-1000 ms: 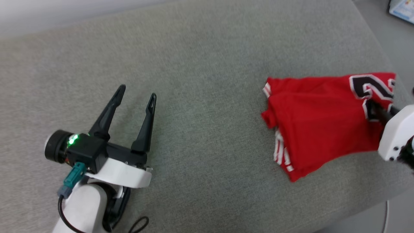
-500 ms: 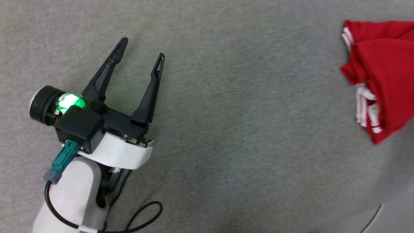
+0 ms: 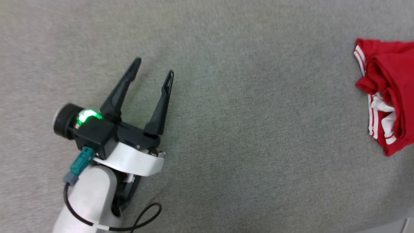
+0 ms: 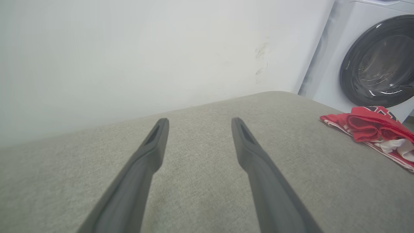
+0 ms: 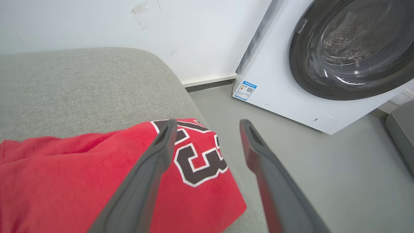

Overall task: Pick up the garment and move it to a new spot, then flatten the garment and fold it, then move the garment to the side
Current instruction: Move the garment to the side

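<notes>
The garment point(image 3: 393, 90) is a red jersey with white striped trim, lying folded at the right edge of the grey cushioned surface point(image 3: 226, 97). From the right wrist its black number point(image 5: 197, 158) shows on top of the garment point(image 5: 64, 181). My right gripper point(image 5: 207, 126) hangs open just above the garment's near corner, nothing between its fingers. My left gripper point(image 3: 153, 68) stands open over bare cushion far to the left of it. In the left wrist view the garment point(image 4: 375, 129) lies at the right, well away from my left gripper point(image 4: 199, 121).
A white washing machine point(image 5: 291, 84) with a dark round door point(image 4: 378, 64) stands on the grey floor point(image 5: 323, 168) beyond the cushion's right end. A white wall point(image 4: 145, 48) runs behind the cushion. A grey object point(image 5: 401, 129) sits at the floor's far right.
The head camera has turned left and down, so the garment now sits at the picture's right edge. My right gripper, shut on the garment a second ago, is now open above it.
</notes>
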Controlling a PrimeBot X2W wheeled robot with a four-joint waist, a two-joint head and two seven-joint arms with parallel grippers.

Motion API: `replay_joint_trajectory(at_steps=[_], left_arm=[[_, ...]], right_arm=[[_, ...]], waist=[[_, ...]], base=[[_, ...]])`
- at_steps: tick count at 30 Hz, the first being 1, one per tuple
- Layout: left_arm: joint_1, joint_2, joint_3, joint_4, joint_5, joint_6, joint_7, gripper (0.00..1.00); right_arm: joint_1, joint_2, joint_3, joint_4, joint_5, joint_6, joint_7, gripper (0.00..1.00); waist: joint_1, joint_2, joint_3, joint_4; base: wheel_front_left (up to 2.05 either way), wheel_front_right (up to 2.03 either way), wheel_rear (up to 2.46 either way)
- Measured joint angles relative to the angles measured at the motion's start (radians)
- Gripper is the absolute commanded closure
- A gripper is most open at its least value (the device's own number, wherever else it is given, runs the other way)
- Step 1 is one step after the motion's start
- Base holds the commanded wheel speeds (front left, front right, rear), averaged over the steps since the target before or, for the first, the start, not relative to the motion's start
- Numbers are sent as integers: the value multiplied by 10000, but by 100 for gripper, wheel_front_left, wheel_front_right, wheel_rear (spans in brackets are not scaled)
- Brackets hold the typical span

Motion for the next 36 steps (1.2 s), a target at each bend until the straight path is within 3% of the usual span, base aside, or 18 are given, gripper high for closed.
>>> replay_joint_trajectory(at_steps=[10,24,36], left_arm=[[1134,-623,146,980,-527,439,-270,0],[2621,-702,988,2134,-890,951,-359,0],[3654,-571,1434,2773,-1051,1091,-372,0]], right_arm=[[2752,788,623,-1885,499,-2,-713,0],[5168,2094,2554,-4171,1383,-2,-777,0],[6954,2462,3960,-5714,1643,-2,-600,0]], waist=[[-3,1,-1910,709],[-4,1,-3903,1978],[-3,1,-5112,2101]], base=[[0,0,0],[0,0,0],[0,0,0]])
